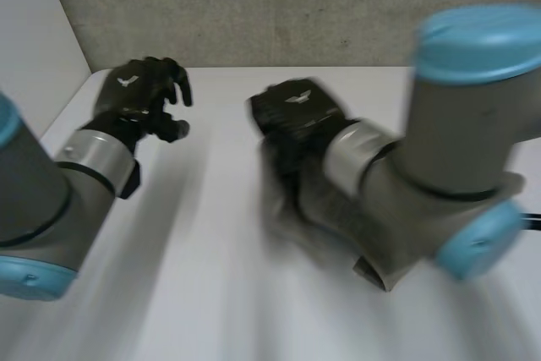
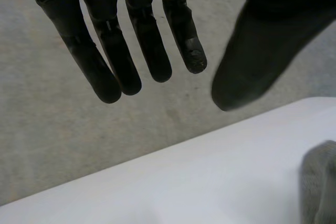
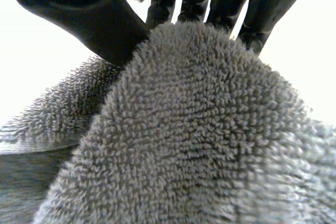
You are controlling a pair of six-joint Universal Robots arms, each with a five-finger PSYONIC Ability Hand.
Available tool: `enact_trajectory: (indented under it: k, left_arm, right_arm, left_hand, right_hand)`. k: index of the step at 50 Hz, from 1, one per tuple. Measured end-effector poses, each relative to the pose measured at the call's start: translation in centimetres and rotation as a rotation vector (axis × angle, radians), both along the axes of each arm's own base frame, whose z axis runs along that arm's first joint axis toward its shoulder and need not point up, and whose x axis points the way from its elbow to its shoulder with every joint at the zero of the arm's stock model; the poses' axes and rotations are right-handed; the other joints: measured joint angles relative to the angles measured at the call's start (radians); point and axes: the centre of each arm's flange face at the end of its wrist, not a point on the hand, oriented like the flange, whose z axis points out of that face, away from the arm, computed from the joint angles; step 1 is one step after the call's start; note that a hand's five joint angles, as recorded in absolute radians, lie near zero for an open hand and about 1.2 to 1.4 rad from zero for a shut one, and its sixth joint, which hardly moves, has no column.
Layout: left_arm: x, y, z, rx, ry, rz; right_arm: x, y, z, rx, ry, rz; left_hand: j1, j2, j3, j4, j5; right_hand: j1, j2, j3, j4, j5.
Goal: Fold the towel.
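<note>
The grey terry towel [image 3: 199, 129] bulges up under my right hand [image 3: 105, 19], whose thumb and fingers [image 3: 262, 9] pinch a fold of it. From the head view that right hand [image 1: 296, 112] hovers over the middle of the table, the towel [image 1: 292, 196] hanging bunched beneath it and half hidden by the arm. My left hand [image 1: 139, 99] is raised at the table's far left, apart from the cloth. Its fingers [image 2: 152, 51] are relaxed and spread, nothing between them and the thumb. An edge of the same grey towel [image 2: 320, 182] shows beyond the thumb.
The white table [image 1: 211, 276] runs back to a grey wall [image 1: 279, 6], with a pale side wall [image 1: 34, 31] at the left. My right arm [image 1: 439, 166] crosses the table's right half.
</note>
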Motion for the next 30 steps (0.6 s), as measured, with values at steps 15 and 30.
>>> enact_trajectory:
  k: [15,30]
  left_arm:
    - [2.0,-0.2,-0.4,0.049,0.055,0.017]
    - [1.3,1.5,-2.6,0.109,-0.014,-0.039]
  right_arm:
    - [2.1,3.5,-3.4,0.065,0.075,0.078]
    - [-10.7,0.6,-1.0,0.051,0.145,-0.239]
  left_hand:
    - [-0.107,-0.109,-0.108,-0.106,-0.109]
    - [-0.413,-0.409,-0.420,-0.408,-0.426]
  right_hand:
    - [-1.082,-1.066,-1.092,-1.088,-1.128]
    - [-1.099,-1.068,-1.095,-1.088,-1.139]
